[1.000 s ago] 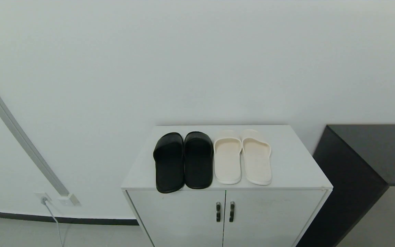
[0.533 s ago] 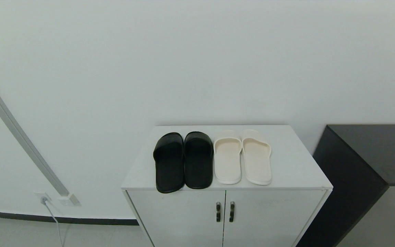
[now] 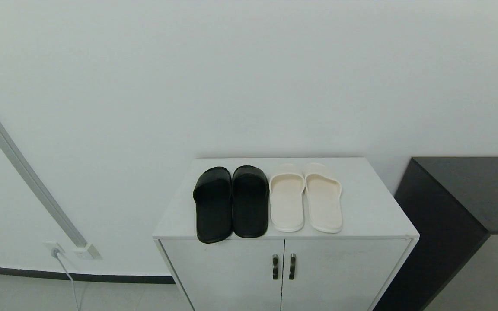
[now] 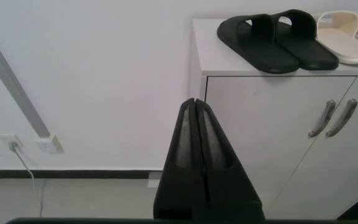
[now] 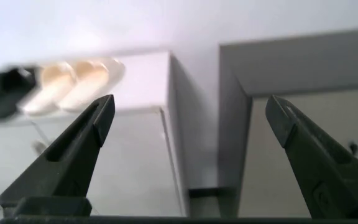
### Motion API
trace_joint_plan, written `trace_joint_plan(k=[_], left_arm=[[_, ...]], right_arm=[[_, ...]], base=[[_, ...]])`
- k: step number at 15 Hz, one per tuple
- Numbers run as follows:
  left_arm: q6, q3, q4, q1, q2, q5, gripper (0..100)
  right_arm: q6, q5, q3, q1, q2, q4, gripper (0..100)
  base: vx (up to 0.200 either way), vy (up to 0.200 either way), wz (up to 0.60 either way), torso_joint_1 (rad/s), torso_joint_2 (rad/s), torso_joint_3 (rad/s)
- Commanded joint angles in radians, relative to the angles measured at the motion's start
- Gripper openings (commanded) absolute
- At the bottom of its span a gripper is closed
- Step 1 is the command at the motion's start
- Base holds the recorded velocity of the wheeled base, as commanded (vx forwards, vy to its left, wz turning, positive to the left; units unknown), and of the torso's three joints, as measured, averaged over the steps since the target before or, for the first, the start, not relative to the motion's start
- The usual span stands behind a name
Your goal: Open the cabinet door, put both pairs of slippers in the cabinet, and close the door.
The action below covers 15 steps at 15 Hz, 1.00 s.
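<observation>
Head view, lower centre of frame: white cabinet (image 3: 374,216) stands against a pale wall. Both doors (image 3: 227,276) are shut, and two dark upright handles (image 3: 275,266) sit side by side at the middle seam.

On the cabinet top, four slippers lie in one row, toes to the wall and heels to the front edge. The black slippers (image 3: 231,203) are the left pair, touching each other. The heel of the leftmost one reaches just past the front edge. The cream slippers (image 3: 305,198) are the right pair, just beside the black ones. The inner cream one touches or nearly touches the inner black one; cannot tell which.

Right edge of frame: dark cabinet (image 3: 448,224), near the white one, with a narrow gap between them. Lower left: wall socket (image 3: 53,249) with a white cable (image 3: 69,276) hanging to the floor. A grey strip (image 3: 20,164) runs slantwise up the wall from beside it.

Left wrist view: left claw (image 4: 195,102) is closed, fingers pressed flat together with nothing between them. It sits apart from the cabinet, in front of the left door's outer side. The black pair and both handles show beyond it.

Right wrist view: right claw (image 5: 190,102) is spread wide and holds nothing. Between its fingers show the white cabinet's right corner and the dark cabinet.
</observation>
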Motion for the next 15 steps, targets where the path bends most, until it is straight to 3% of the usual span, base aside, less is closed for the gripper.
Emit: trace_joint_plan(k=[1,5,9,11,12,14,15], left_arm=[[0.0,0.0,0.0,0.0,0.001,0.0,0],[0.007,0.001,0.0,0.0,0.001,0.0,0],[0.01,0.0,0.0,0.0,0.001,0.0,0],[0.009,0.0,0.0,0.0,0.001,0.0,0],[0.009,0.0,0.0,0.0,0.001,0.0,0],[0.009,0.001,0.0,0.0,0.001,0.0,0],[0.009,0.0,0.0,0.0,0.001,0.0,0]], right_arm=[[-0.043,0.045,0.02,0.028,0.207,0.076,100],[-0.047,0.134,0.036,0.065,0.526,-0.099,100],[0.025,0.126,-0.04,0.245,0.833,-0.251,100],[0.092,0.066,-0.09,0.381,0.965,-0.369,100],[0.103,0.034,-0.106,0.415,0.989,-0.374,100],[0.177,-0.106,-0.216,0.591,1.124,-0.375,100],[0.186,-0.124,-0.236,0.618,1.143,-0.375,100]], base=[[0.0,0.0,0.0,0.0,0.0,0.0],[0.0,0.0,0.0,0.0,0.0,0.0],[0.0,0.0,0.0,0.0,0.0,0.0],[0.0,0.0,0.0,0.0,0.0,0.0],[0.0,0.0,0.0,0.0,0.0,0.0],[0.0,0.0,0.0,0.0,0.0,0.0],[0.0,0.0,0.0,0.0,0.0,0.0]])
